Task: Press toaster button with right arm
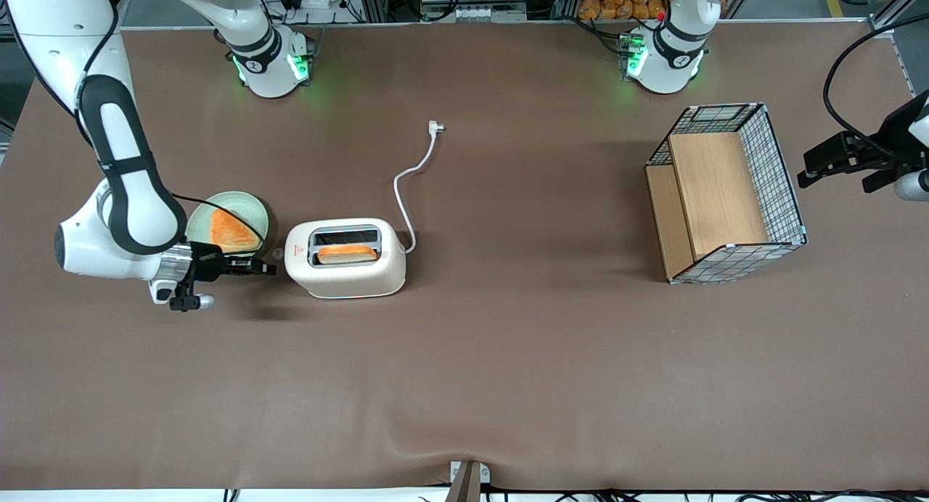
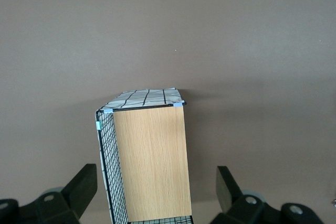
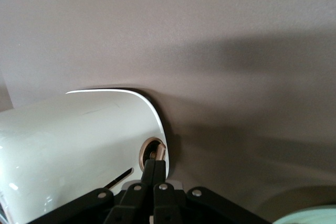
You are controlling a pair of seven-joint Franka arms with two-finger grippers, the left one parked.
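Note:
The cream-white toaster (image 1: 348, 277) stands near the middle of the table with a slice of toast (image 1: 347, 253) in the slot nearer the front camera. Its small round button (image 1: 278, 254) sticks out of the narrow end by the red triangle sticker (image 1: 296, 251). My right arm's gripper (image 1: 267, 268) is tilted at that end, fingers shut together. In the right wrist view the fingertips (image 3: 155, 164) touch the round button (image 3: 152, 152) on the toaster's end (image 3: 79, 145).
A pale green plate (image 1: 250, 206) holding a toast slice (image 1: 228, 231) sits beside the gripper, and its rim (image 3: 310, 217) shows in the wrist view. The white cord and plug (image 1: 435, 127) trail away from the toaster. A wire-and-wood basket (image 1: 726, 194) stands toward the parked arm's end.

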